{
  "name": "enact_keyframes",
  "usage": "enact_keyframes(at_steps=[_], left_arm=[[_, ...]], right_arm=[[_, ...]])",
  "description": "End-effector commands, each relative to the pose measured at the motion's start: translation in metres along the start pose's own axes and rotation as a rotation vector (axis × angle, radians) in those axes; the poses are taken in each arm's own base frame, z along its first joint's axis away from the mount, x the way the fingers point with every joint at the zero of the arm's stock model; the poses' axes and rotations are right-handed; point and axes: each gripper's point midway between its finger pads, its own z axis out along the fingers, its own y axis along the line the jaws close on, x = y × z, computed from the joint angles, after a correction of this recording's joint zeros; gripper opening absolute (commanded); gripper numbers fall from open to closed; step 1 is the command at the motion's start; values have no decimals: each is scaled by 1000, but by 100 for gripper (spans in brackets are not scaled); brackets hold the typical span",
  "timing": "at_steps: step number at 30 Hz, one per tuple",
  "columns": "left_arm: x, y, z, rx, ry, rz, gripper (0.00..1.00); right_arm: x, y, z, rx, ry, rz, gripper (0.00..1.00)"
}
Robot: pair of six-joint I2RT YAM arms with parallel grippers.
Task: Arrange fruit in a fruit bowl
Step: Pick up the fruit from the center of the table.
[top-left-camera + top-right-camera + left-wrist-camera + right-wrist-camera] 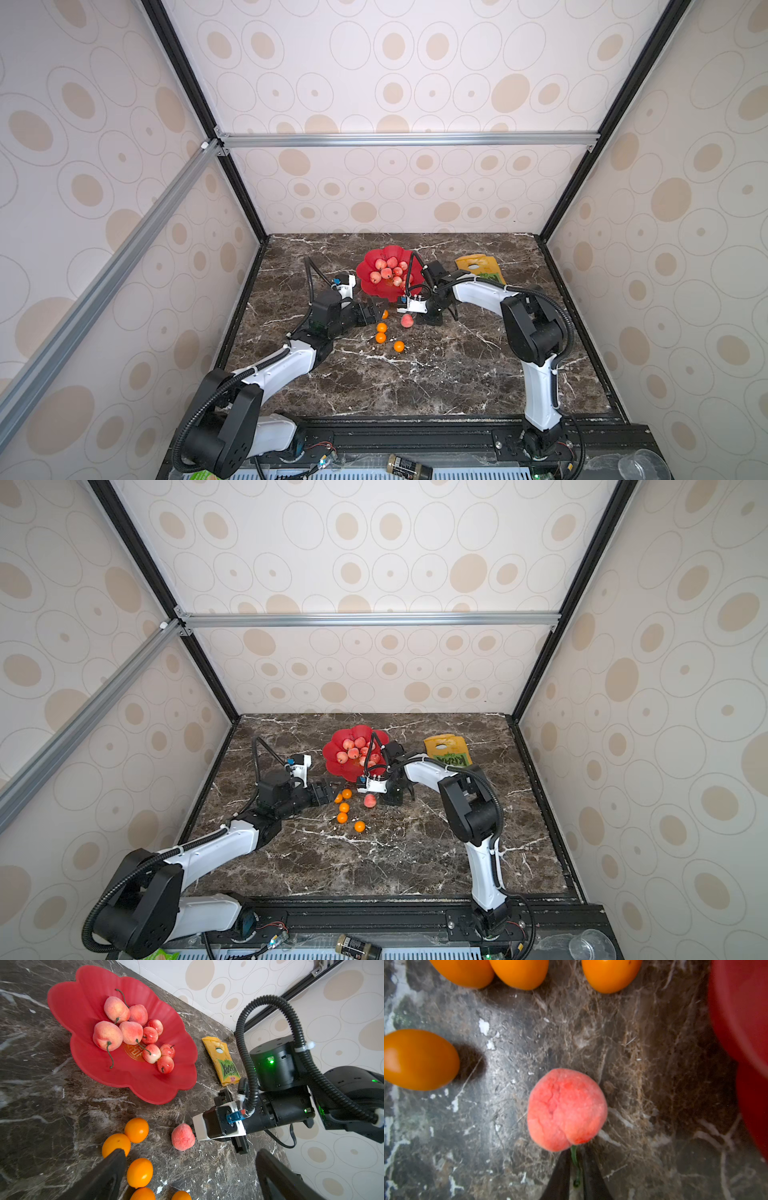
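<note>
Closely, right fingers (pixel 560 1178) around peach stem (pixel 573 1156).

- Both top views are bright and evenly lit; the pattern on the walls (pixel 415 62) stretches at the frame edges.
- The left wrist view is sharp; the glossy bowl (pixel 87 991) carries a soft sheen.
- In the right wrist view the peach (pixel 566 1109) is fairly sharp, the bowl's rim badly blurred.
- An orange (pixel 419 1059) casts a short dark shadow toward the bowl.
</note>
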Motion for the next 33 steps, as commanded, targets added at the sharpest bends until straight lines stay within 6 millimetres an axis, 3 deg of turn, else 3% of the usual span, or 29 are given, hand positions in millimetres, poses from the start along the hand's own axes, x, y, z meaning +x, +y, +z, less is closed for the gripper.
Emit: enact_keyframes(at_steps=[1,10,18,33], left_arm=[[-7,-4,-5,15,-23,3,98],[-9,-4,-6,14,-25,5,98],[-10,-4,-8,9,-29,8,98],[-23,-11,-15,17,-63,15,98]], right_arm=[[0,5,4,-29,14,-28,13],[-1,5,4,-28,12,-30,4],[-7,6,-3,-18,-19,-25,2],[-25,5,-59,169,-134,112,0]])
